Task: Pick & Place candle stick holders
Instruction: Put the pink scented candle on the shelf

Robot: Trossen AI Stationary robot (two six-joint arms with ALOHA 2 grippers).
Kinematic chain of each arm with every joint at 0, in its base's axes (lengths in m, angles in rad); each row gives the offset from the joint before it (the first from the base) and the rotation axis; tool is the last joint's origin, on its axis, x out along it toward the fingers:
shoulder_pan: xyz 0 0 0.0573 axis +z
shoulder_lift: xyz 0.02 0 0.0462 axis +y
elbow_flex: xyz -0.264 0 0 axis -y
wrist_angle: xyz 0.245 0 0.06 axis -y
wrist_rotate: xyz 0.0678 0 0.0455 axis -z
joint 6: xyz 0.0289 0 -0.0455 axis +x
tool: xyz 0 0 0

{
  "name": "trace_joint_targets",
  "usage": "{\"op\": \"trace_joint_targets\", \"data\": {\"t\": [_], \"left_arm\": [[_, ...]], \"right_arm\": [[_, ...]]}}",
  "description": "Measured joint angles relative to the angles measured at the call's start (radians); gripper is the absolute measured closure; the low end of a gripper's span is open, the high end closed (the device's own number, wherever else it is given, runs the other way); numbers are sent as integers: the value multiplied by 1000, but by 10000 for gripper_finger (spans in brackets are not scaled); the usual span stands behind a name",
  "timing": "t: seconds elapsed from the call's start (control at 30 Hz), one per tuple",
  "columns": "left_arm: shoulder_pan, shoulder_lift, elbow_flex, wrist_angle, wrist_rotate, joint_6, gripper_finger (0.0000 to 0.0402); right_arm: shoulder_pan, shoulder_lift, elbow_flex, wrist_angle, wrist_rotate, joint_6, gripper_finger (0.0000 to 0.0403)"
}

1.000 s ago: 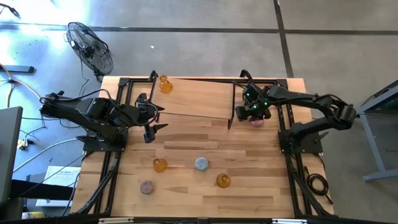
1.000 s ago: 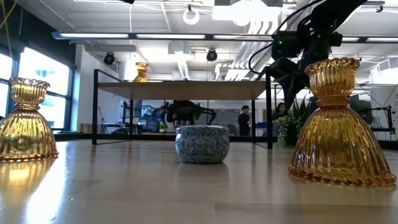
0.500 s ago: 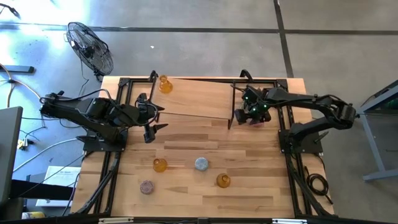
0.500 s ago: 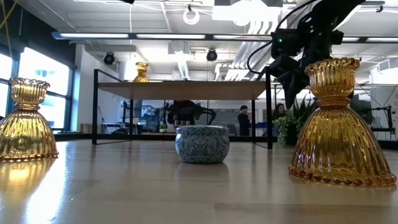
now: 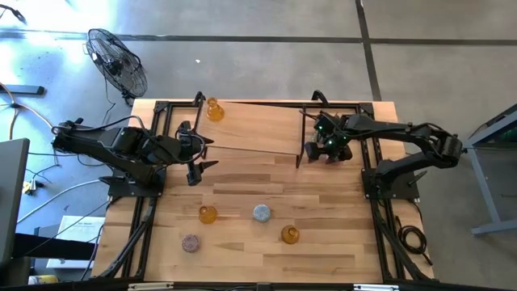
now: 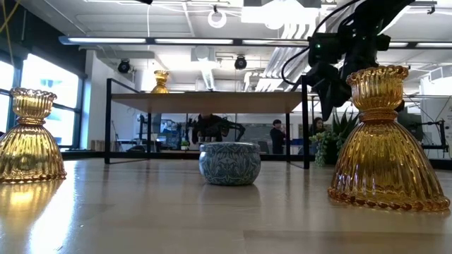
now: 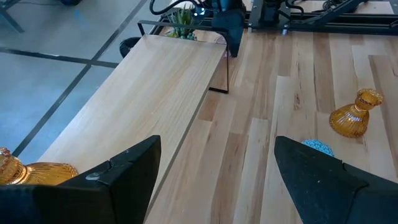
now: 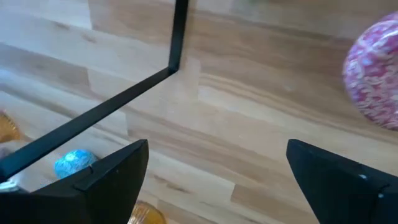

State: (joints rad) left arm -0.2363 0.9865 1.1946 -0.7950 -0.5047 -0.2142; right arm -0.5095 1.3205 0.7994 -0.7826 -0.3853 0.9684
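My right gripper (image 5: 327, 152) (image 8: 217, 146) is open, hovering by the raised shelf's right end. The pink round holder (image 8: 376, 74) stands on the table under it, off to one side of the fingers and hidden in the high view. One amber holder (image 5: 214, 109) stands on the shelf (image 5: 250, 129). Two amber holders (image 5: 208, 214) (image 5: 290, 234), the blue-grey one (image 5: 261, 212) and the mauve one (image 5: 190, 242) stand on the table's near half. My left gripper (image 5: 212, 153) (image 7: 217, 142) is open and empty at the shelf's left end.
The shelf is a wooden board on a thin black frame whose leg (image 8: 177, 37) stands close to my right gripper. A small green plant (image 7: 180, 15) stands behind the shelf's right end. A floor fan (image 5: 117, 61) stands beyond the table's far left corner.
My right gripper has moved a little toward the table's near edge and now covers the pink holder in the high view. The holder has not moved. The left arm has kept still.
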Motion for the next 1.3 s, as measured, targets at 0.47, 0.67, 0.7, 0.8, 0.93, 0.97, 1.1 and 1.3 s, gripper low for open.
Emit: {"op": "trace_joint_targets", "data": {"t": [0.47, 0.67, 0.7, 0.8, 0.93, 0.97, 1.1, 1.3], "left_arm": [[0, -8, 11, -100, 158, -24, 92], [0, -4, 11, -95, 288, -26, 92], [0, -2, 11, -93, 293, -27, 92], [0, -1, 11, -97, 298, -26, 92], [0, -1, 11, -94, 294, -26, 92], [0, -1, 11, -94, 293, -26, 92], [0, -1, 11, -94, 293, -26, 92], [0, -1, 10, -73, 281, -26, 92]], "right_arm": [[-1, 0, -1, 67, 140, -77, 29], [32, -42, -1, 15, 69, -210, 29], [39, -59, -1, 3, 86, -206, 29], [49, -128, 0, -55, 148, -193, 29], [53, -222, 59, -247, 289, -200, 29], [52, -236, 81, -304, 340, -214, 29], [51, -245, 173, -472, 483, -274, 29], [52, -162, 207, -503, 493, -425, 29]]}}
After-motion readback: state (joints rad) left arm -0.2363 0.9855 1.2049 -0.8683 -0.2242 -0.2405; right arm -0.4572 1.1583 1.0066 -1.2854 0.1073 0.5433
